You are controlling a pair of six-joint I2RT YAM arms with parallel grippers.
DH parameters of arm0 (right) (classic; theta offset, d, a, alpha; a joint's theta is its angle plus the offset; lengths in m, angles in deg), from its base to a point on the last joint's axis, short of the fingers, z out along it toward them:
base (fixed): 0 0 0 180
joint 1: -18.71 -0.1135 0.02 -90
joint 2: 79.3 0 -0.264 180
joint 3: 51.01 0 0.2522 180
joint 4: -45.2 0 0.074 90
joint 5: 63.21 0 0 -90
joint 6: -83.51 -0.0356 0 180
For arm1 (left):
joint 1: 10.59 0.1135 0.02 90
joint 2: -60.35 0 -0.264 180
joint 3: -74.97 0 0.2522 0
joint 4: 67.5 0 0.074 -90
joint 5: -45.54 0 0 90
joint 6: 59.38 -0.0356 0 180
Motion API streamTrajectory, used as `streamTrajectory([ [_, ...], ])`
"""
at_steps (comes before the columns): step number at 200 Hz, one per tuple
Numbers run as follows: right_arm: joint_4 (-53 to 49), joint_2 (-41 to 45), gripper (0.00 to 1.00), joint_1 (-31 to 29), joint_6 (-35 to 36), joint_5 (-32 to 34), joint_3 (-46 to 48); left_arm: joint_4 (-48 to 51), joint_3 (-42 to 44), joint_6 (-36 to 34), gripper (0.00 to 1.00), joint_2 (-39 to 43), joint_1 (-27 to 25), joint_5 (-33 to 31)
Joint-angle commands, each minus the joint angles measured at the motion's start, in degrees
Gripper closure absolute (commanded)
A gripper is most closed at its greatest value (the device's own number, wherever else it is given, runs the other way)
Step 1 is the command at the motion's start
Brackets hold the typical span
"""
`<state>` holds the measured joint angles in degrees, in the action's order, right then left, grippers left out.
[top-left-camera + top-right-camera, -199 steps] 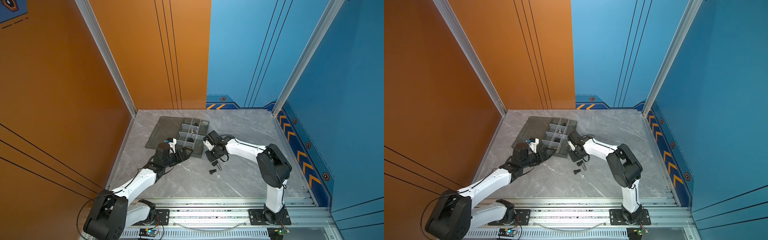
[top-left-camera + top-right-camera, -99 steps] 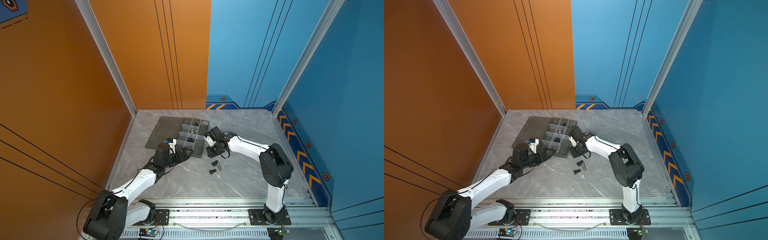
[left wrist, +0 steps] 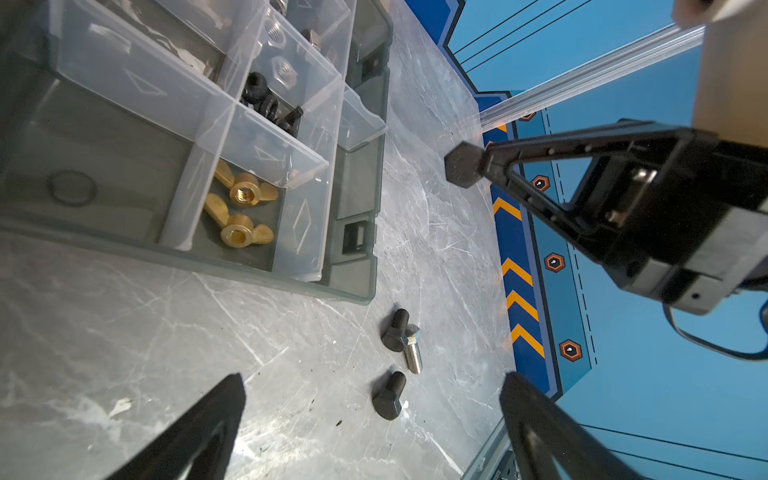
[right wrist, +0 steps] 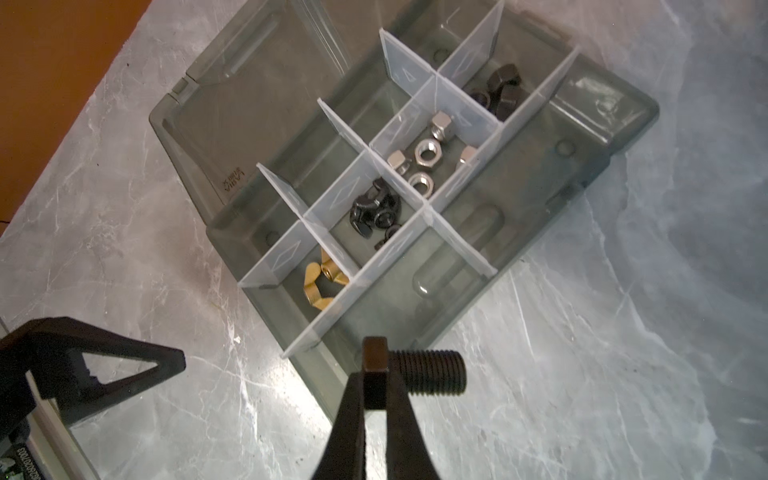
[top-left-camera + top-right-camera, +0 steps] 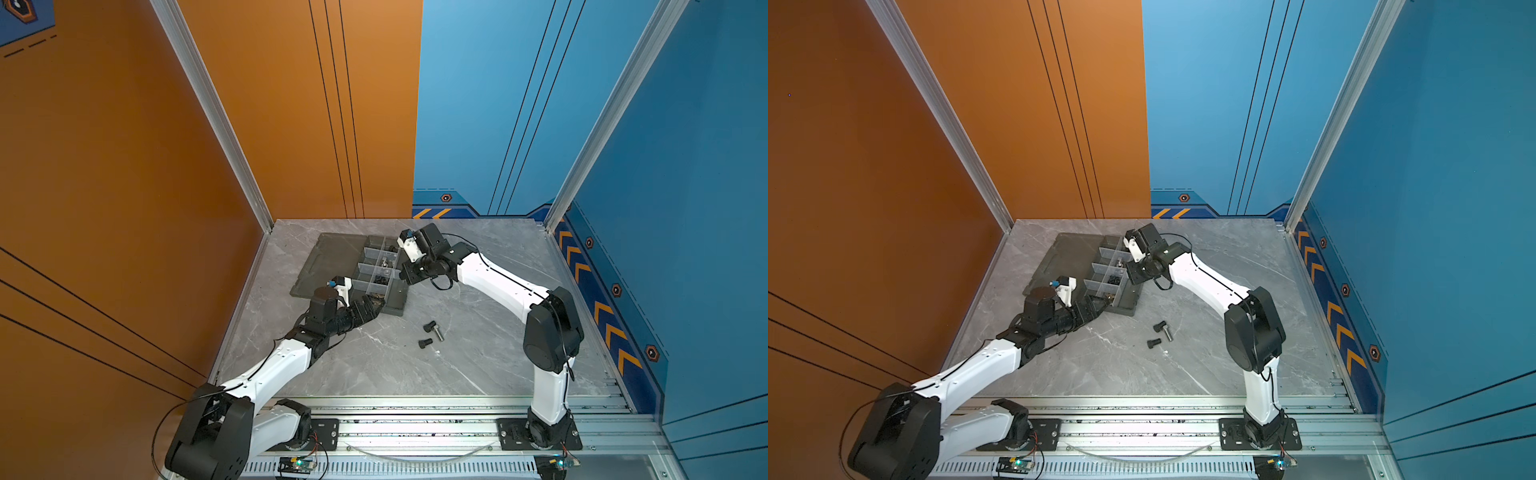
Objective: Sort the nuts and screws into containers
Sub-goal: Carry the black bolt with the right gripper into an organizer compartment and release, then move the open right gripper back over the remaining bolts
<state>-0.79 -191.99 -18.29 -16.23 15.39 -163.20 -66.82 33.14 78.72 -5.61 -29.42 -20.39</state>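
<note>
The right gripper (image 4: 375, 374) is pinched tight on the hex head of a black bolt (image 4: 428, 372). The bolt's threaded shaft sticks out sideways, roughly level and crosswise to the fingers. The bolt hangs in the air at the outer wall of the organizer tray (image 4: 636, 108), and the tray's long bare compartment (image 4: 478, 232) lies directly ahead of it. I judge that the drop needs a short reach forward over that wall before the fingers part.

The left gripper (image 5: 368, 309) is spread wide and holds nothing. It hovers at the tray's near corner, beside the cell of brass wing nuts (image 3: 241, 216).

Three loose bolts (image 5: 430, 334), two black and one silver, lie close together near the middle of the table (image 5: 478, 353), about midway between the two arms.

The table is grey veined stone. The tray sits toward its far left corner. An orange wall (image 5: 291, 104) stands on the left and a blue wall (image 5: 498, 104) behind and on the right.
</note>
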Motion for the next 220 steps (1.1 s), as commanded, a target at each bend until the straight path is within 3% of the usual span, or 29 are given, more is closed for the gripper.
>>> streamTrajectory([
  [1, -4.2, -4.8, 1.00, -0.6, 1.7, -0.4, -3.9, 0.5, 1.0, 0.0, 0.02, 1.5, 0.9, 0.4],
  [66, -5.6, -8.5, 1.00, -1.2, 2.5, -0.2, -5.7, 0.9, 1.6, 0.1, 0.02, 2.7, 1.9, 0.7],
  [126, -5.9, -3.4, 1.00, -1.2, 2.5, -0.5, -2.5, 0.4, 1.6, 0.2, 0.02, 2.1, 1.9, 0.9],
  [195, -9.5, 5.2, 0.65, -1.2, -0.2, -1.3, 9.6, 0.4, 1.3, 0.3, 0.02, 1.8, 1.5, 0.9],
  [220, -10.9, 8.2, 0.59, -1.6, -2.9, -1.5, 15.4, 0.2, 1.0, 0.3, 0.02, 1.3, 1.3, 1.0],
])
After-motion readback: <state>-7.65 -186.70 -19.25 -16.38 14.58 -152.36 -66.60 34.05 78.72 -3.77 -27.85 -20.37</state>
